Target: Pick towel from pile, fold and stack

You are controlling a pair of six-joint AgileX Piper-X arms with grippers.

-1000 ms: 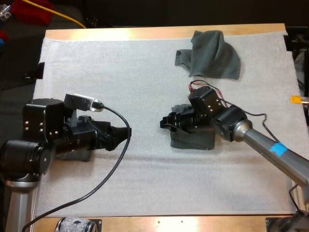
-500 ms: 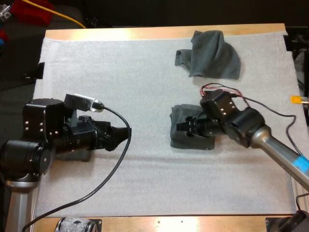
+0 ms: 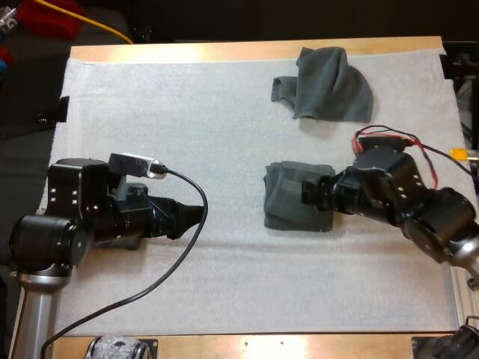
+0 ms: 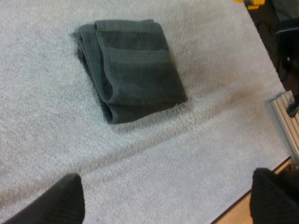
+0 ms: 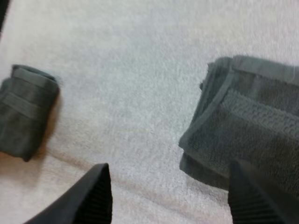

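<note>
A folded dark grey-green towel [image 3: 293,196] lies flat near the middle of the mat. My right gripper [image 3: 308,191] hangs at its right edge, fingers apart and holding nothing. In the right wrist view the same towel [image 5: 250,135] lies just ahead of the open right gripper [image 5: 177,196]. A crumpled towel [image 3: 329,82] sits at the back right. My left gripper [image 3: 194,218] is high over the left part of the mat and points toward the folded towel [image 4: 133,70]. In the left wrist view the left gripper [image 4: 168,200] is open and well short of it.
Another small folded towel [image 5: 25,114] lies farther off across the mat, on my left arm's side. Bare white mat [image 3: 224,134] spreads between the two arms. The table's wooden front edge [image 3: 247,345] runs below.
My right arm has drawn back to the right, off the top of the folded towel, which stays flat on the mat. The left arm shifted slightly.
</note>
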